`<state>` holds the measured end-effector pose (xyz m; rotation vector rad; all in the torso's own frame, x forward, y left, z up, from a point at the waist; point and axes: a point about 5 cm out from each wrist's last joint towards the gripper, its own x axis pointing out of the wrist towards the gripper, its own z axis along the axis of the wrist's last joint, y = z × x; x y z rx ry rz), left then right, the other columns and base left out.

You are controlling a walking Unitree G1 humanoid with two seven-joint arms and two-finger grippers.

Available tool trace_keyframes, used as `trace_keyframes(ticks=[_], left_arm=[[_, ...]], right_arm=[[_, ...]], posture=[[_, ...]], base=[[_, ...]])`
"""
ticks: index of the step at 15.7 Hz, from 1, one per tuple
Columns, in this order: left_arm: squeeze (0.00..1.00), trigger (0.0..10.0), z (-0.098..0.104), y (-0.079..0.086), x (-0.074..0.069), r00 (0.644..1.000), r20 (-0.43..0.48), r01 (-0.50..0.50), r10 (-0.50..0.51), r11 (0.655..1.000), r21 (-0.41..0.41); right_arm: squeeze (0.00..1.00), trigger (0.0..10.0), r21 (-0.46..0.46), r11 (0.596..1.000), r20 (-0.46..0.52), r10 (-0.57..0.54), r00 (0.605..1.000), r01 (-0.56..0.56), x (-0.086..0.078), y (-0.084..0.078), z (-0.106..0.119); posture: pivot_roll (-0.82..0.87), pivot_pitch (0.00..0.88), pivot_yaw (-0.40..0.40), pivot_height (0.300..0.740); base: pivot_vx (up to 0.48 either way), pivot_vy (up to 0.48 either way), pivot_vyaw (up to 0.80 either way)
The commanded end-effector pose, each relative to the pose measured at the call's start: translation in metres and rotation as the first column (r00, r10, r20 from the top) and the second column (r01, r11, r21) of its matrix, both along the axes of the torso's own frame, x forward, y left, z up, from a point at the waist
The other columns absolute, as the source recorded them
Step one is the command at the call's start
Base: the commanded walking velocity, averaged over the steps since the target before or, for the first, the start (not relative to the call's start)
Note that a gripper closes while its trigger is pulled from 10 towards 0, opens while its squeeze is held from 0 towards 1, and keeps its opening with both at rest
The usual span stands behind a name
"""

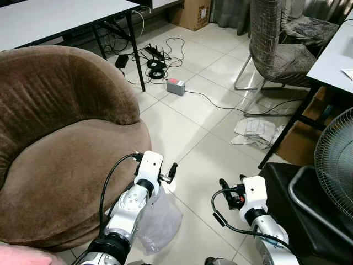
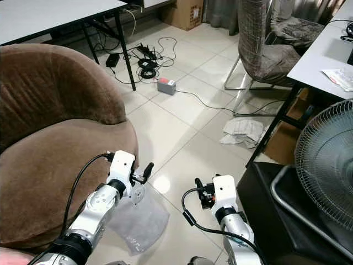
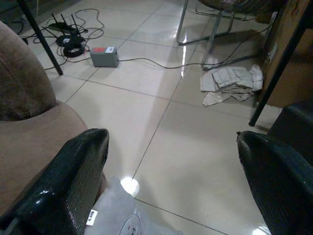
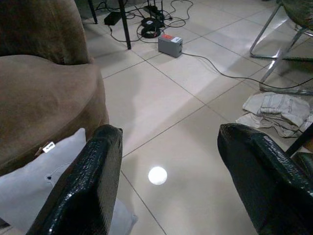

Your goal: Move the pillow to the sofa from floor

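Note:
A pale grey pillow (image 1: 161,222) lies on the tiled floor against the front of the brown round sofa (image 1: 60,165). My left gripper (image 1: 166,175) hovers high above the floor, well clear of the pillow, open with nothing between its fingers (image 3: 73,181). In the left wrist view the pillow (image 3: 122,218) sits low between the fingers, with a small label on it. My right gripper (image 1: 231,186) hangs open over bare tiles to the right of the pillow. The right wrist view has the pillow (image 4: 44,183) beside its finger (image 4: 93,181), resting against the sofa (image 4: 44,98).
A white table (image 1: 49,19) stands behind the sofa, with cables (image 1: 157,61) and a grey box (image 1: 176,86) on the floor beyond. A chair (image 1: 281,49), crumpled cloth (image 1: 255,131), a second table (image 1: 336,55), a fan (image 1: 336,160) and a black box (image 1: 298,210) crowd the right.

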<state>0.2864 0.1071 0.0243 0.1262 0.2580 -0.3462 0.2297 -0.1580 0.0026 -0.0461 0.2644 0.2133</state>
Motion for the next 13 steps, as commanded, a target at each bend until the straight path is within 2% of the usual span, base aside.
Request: trace_keyframes(ticks=[1, 5, 6, 7, 9, 10, 13], left_arm=[[0.0, 10.0, 0.001, 0.001, 0.001, 1.0, 0.002, -0.009, 0.009, 1.0, 0.015], [0.0, 10.0, 0.003, 0.002, 0.003, 1.0, 0.005, -0.024, 0.024, 1.0, 0.012], [0.0, 10.0, 0.003, 0.002, 0.004, 1.0, 0.002, -0.025, 0.025, 1.0, -0.003], [0.0, 10.0, 0.005, 0.001, 0.004, 0.999, -0.014, -0.032, 0.031, 0.996, -0.085], [0.0, 10.0, 0.011, 0.004, 0.01, 0.999, -0.015, -0.054, 0.052, 0.988, -0.147], [0.0, 10.0, 0.015, 0.008, 0.016, 0.998, -0.008, -0.065, 0.064, 0.986, -0.151], [0.0, 10.0, 0.017, 0.01, 0.02, 0.998, 0.001, -0.066, 0.067, 0.987, -0.143]], right_arm=[[0.0, 10.0, 0.012, 1.0, 0.005, 0.007, 1.0, -0.007, 0.001, 0.001, 0.002], [0.0, 10.0, 0.014, 1.0, 0.002, -0.013, 1.0, 0.013, 0.004, 0.0, 0.003], [0.0, 10.0, 0.058, 0.997, 0.012, -0.056, 0.998, 0.055, 0.007, -0.002, 0.006], [0.0, 10.0, 0.128, 0.979, -0.017, -0.159, 0.987, 0.16, 0.013, -0.009, 0.006], [0.0, 10.0, 0.16, 0.968, 0.036, -0.202, 0.979, 0.194, 0.019, -0.016, 0.017], [0.0, 10.0, 0.095, 0.982, 0.071, -0.17, 0.983, 0.163, 0.024, -0.017, 0.024], [0.0, 10.0, 0.116, 0.982, 0.117, -0.159, 0.98, 0.146, 0.029, -0.011, 0.033]], posture=[[0.01, 0.043, 0.03, 0.74], [0.01, 0.041, 0.031, 0.74], [0.01, 0.04, 0.033, 0.74], [0.01, 0.039, 0.033, 0.74], [0.01, 0.036, 0.036, 0.74], [0.01, 0.032, 0.037, 0.74], [0.0, 0.021, 0.042, 0.74]], base=[[0.0, 0.0, 0.0], [0.0, 0.0, 0.0], [0.0, 0.0, 0.0], [0.0, 0.0, 0.0], [0.0, 0.0, 0.0], [0.0, 0.0, 0.0], [0.0, 0.0, 0.74]])
